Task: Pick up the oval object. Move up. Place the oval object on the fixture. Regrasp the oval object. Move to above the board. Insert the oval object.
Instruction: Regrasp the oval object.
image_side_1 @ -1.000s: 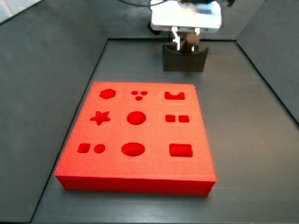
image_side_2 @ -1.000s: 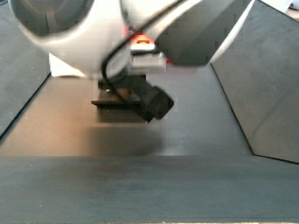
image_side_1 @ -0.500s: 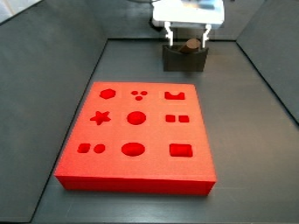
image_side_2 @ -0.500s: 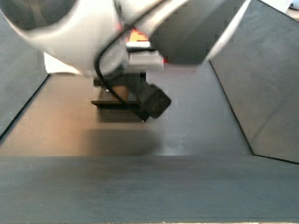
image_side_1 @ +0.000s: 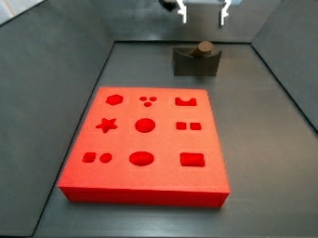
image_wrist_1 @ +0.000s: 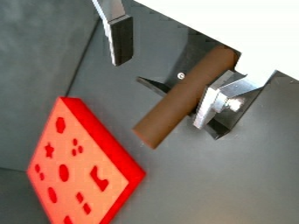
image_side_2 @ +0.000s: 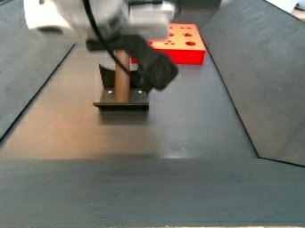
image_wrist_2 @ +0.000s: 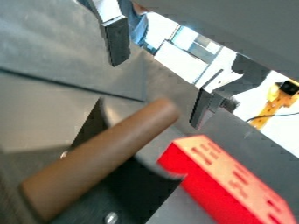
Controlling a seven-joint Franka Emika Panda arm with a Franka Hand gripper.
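Observation:
The oval object, a brown peg [image_side_1: 200, 46], lies in the notch of the dark fixture [image_side_1: 195, 63] at the far end of the floor. My gripper [image_side_1: 203, 9] is open and empty, straight above the peg and clear of it. In both wrist views the peg [image_wrist_1: 181, 94] [image_wrist_2: 100, 162] lies below and between my spread fingers [image_wrist_1: 117, 37] [image_wrist_2: 114, 39], touching neither. The red board [image_side_1: 147, 139] lies nearer the front. In a side view the peg [image_side_2: 120, 74] lies in the fixture [image_side_2: 121, 105], with the board [image_side_2: 180, 44] behind.
Sloping dark walls [image_side_1: 50, 65] enclose the floor on both sides. A black wrist-mounted body [image_side_2: 152, 71] hangs just beside the peg in a side view. Grey floor [image_side_1: 267, 158] shows right of the board.
My gripper has risen straight up from the fixture, with its fingers apart. The peg has stayed in the fixture's notch.

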